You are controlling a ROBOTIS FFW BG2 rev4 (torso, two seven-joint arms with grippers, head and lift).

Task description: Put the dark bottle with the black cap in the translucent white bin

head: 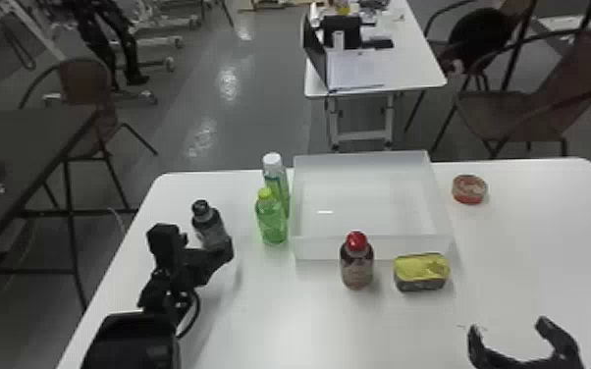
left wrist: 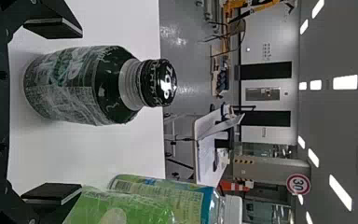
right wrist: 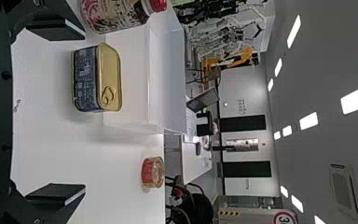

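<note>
The left pincer stands wide open at left of centre in the head view, its two fingers well apart with the dark bottle in the space before them. It holds nothing; whether a finger brushes the bottle cannot be told. The right pincer, parked at lower right, is spread and empty.

The white table fills the lower part of the frame. On it, right of centre, sits the translucent white bin, with no bottle in it. The dark bottle is upright on the table, left of centre, well apart from the bin; its black cap points up.

The step in hand looks to be lining up for the grasp. Next, the left pincer should centre on the body, close, then lift high enough to clear the green bottles beside the bin's left wall.
</note>
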